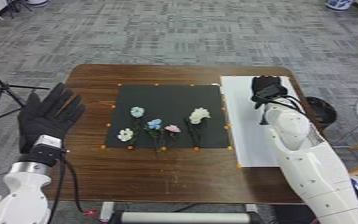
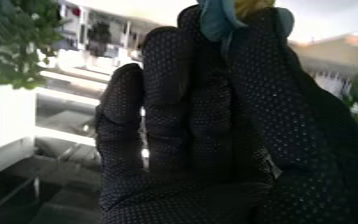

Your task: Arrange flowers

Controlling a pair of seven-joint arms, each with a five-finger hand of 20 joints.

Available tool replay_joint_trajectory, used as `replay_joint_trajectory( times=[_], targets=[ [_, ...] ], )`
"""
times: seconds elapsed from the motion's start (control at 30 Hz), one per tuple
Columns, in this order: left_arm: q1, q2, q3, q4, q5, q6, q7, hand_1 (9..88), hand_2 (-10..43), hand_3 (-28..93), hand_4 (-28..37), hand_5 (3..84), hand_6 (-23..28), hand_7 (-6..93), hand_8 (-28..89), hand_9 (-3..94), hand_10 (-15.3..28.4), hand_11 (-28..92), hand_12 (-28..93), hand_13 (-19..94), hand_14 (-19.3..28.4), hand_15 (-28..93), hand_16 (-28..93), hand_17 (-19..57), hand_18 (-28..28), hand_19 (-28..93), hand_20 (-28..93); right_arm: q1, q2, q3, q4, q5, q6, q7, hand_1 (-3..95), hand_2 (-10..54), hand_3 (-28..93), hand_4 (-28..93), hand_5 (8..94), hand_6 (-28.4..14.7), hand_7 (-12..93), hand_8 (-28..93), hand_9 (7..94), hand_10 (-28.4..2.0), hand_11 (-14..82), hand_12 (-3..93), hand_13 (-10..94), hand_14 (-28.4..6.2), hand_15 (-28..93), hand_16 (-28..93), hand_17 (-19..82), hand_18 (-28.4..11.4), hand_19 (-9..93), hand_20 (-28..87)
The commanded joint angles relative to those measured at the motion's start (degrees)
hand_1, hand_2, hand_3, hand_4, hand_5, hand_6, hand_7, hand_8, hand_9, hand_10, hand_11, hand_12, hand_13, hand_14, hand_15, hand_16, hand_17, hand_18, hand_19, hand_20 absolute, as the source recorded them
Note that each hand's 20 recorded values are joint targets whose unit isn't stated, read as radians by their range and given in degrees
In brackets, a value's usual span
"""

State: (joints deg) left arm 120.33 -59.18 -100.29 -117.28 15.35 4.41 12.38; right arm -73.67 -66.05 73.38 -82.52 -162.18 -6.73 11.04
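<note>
A brown wooden table [image 1: 193,180] in the head view bears a black rectangular mat [image 1: 167,95] with a white sheet [image 1: 251,145] to its right. Five artificial-looking flowers with dark stems lie on the mat: pale blue [image 1: 137,111], small white [image 1: 126,134], deeper blue [image 1: 154,123], pink [image 1: 173,128], and a fuller white bloom [image 1: 198,115]. The robot's left hand [image 1: 47,117], gloved in black fabric, is released, fingers straight, beside the table's left edge. The black-gloved right hand [image 1: 266,86] is over the sheet's far end. In the right wrist view, that hand pinches a teal-blue and yellow piece [image 2: 217,22], probably a flower head, between thumb and fingertips. It is likely feather-light, with soft petals that crush or bend easily and a stiffer stem that may roll in smooth fingers. The best hold is probably low on the stem, gentle but firm, clear of the bloom.
</note>
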Motion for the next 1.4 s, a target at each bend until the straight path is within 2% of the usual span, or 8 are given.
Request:
replay_joint_trajectory(
  times=[0.03,0.4,0.5,0.57,0.63,0.83,1.2,1.4],
  targets=[
    [0.5,-0.12,-0.27,-0.19,-0.29,-0.12,0.18,24.9,16.4,67,-28.3,38.0,7.8,8.8,-9,30.0,13.9,16,7,22,15.5,19,-4,-9.4,14.5,36,6,-3.5,2.0,-0.8,-9.4,3.9,-2.9,1.6,60.4,-9.5,65,-28,76.0,1.6,33,-1,86.8,-6.9,10.1,42.1,64,-7.6,50,47,31,-20.4,77,44],
    [0.4,-0.15,-1.03,-0.09,-0.25,0.07,0.13,24.8,16.2,67,-28.3,37.8,7.7,8.8,-9,30.0,13.8,15,7,22,15.4,19,-4,-9.2,14.4,35,5,-10.3,-0.6,-4.8,-21.8,7.1,-7.2,-0.4,60.2,-9.5,67,-28,76.2,0.9,32,0,86.4,-7.5,9.7,42.4,64,-7.7,49,48,31,-21.0,77,44],
    [0.0,0.12,-0.84,0.05,-0.13,0.36,-0.20,24.7,16.2,67,-28.3,37.8,7.7,8.8,-9,30.0,13.7,16,7,22,15.3,19,-4,-9.2,14.4,35,5,-11.4,-1.2,-5.8,-22.7,7.2,-8.0,-0.6,59.6,-9.5,68,-28,76.2,0.8,32,0,86.3,-7.6,9.8,42.6,64,-8.2,49,48,30,-21.2,77,44],
    [-0.1,0.20,-0.93,0.09,0.89,0.89,-0.65,24.8,16.2,67,-28.3,37.8,7.7,8.9,-9,29.9,13.7,16,7,22,15.3,19,-4,-9.2,14.3,35,5,-11.7,-1.7,-6.4,-22.9,7.8,-9.6,0.2,58.6,-9.5,69,-28,76.0,0.6,32,1,85.9,-7.7,9.9,42.9,63,-8.6,49,48,30,-21.4,77,44],
    [0.0,0.40,-1.18,0.05,0.21,0.72,-0.49,24.8,16.2,67,-28.3,37.8,7.7,8.9,-9,29.9,13.7,16,7,22,15.3,18,-4,-9.2,14.4,35,5,-11.9,-2.0,-6.9,-23.2,8.0,-9.9,0.3,58.6,-9.5,69,-28,75.9,0.5,32,1,85.8,-7.8,10.0,42.8,63,-8.7,50,47,30,-21.4,77,44],
    [-0.3,0.46,-1.27,0.33,-0.20,0.91,-0.76,25.4,16.6,66,-28.3,38.0,7.8,8.9,-9,30.0,13.7,16,7,22,15.2,19,-4,-9.2,14.4,35,6,-12.3,-2.7,-8.0,-22.8,6.8,-9.0,0.2,58.7,-9.5,69,-28,76.2,0.1,32,1,85.7,-7.8,10.2,42.6,63,-8.8,51,47,30,-21.5,77,44],
    [0.2,0.38,-1.78,0.14,0.18,0.74,-0.74,24.5,16.9,68,-28.3,38.1,7.8,9.3,-9,30.1,13.8,16,7,22,15.2,19,-4,-9.0,14.3,35,6,-12.7,-2.4,-7.7,-23.7,7.5,-10.1,0.4,55.4,-9.5,69,-28,72.2,-1.0,29,-1,82.0,-7.5,10.4,41.5,60,-9.8,52,42,29,-21.7,77,43],
    [0.7,0.15,-2.12,-0.16,-0.10,0.87,-0.17,24.3,17.1,69,-28.3,38.1,7.7,9.3,-9,30.1,13.7,16,7,22,15.2,19,-4,-9.1,14.3,35,6,-13.3,-1.9,-7.6,-24.6,7.8,-10.5,0.7,53.9,-9.5,68,-28,70.7,-0.9,25,-2,80.7,-8.1,10.1,41.0,59,-10.7,53,39,28,-21.8,77,42]
  ],
)
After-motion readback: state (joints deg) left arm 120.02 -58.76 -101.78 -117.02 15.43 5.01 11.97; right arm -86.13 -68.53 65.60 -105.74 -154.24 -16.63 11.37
